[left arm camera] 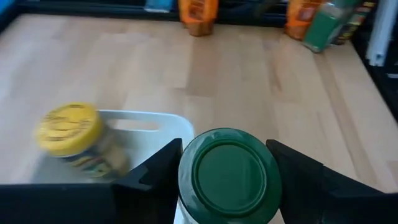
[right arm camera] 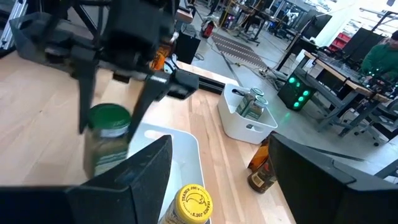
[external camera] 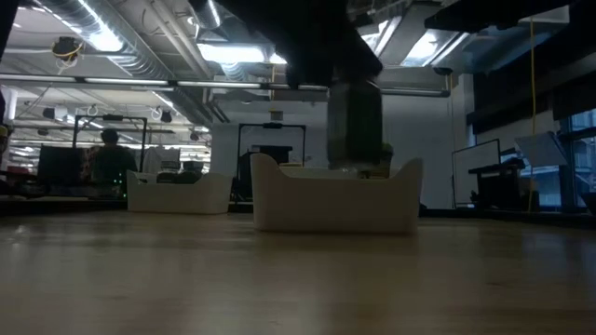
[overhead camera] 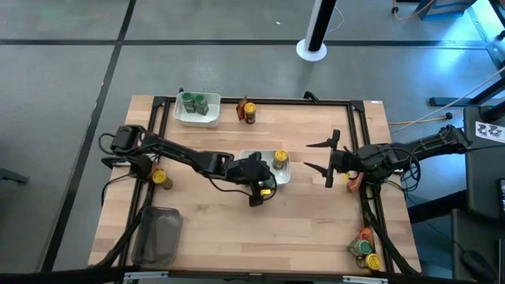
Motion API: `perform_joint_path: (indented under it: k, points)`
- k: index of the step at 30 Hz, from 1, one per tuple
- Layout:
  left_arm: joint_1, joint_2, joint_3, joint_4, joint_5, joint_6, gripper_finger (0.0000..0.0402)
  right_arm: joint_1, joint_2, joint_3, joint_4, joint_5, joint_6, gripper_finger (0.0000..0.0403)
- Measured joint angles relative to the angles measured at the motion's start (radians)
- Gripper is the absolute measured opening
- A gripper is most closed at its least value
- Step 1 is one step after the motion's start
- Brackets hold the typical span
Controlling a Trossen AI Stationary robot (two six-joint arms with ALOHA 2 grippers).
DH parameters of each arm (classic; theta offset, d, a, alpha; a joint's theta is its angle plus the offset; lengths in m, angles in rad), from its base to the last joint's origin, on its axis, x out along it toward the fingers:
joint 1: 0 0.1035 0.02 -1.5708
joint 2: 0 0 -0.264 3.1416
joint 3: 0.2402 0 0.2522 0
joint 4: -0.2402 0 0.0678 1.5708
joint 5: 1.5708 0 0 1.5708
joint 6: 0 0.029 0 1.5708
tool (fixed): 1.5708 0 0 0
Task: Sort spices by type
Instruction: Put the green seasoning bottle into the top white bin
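Left gripper [left arm camera: 227, 180] clamps round green-lidded jar [left arm camera: 227, 177] (label unreadable) by white tray [left arm camera: 163, 121]; yellow-lidded jar [left arm camera: 69, 130] inside. Right gripper [overhead camera: 317, 155] wide, empty.

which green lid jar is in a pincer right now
The small round green-lidded jar between the left pincer's fingers, by the middle white tray; two others sit in the far tray.

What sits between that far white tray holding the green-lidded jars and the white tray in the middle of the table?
Nothing: in the high view, only bare wooden tabletop separates the far white tray from the middle white tray.
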Motion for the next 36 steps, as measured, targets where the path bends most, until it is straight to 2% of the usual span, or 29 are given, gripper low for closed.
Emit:
perform_joint_path:
  k: [12, 21, 28, 36]
  points:
    - [0.006, -0.174, 0.000, -0.136, -0.148, 0.022, 0.0191, 0.000, 0.000, 0.000, -0.006, 0.000, 0.000, 0.0264]
    - [0.046, -0.302, 0.000, -0.297, -0.350, 0.019, 0.0191, 0.000, 0.000, 0.000, -0.006, 0.000, 0.000, 0.0264]
    - [0.149, -0.389, -0.044, -0.333, -0.403, 0.037, 0.0191, 0.000, 0.000, 0.000, -0.006, 0.000, 0.000, 0.0264]
    - [0.345, -0.426, -0.129, -0.317, -0.417, 0.041, 0.0191, 0.000, 0.000, 0.000, -0.006, 0.000, 0.000, 0.0264]
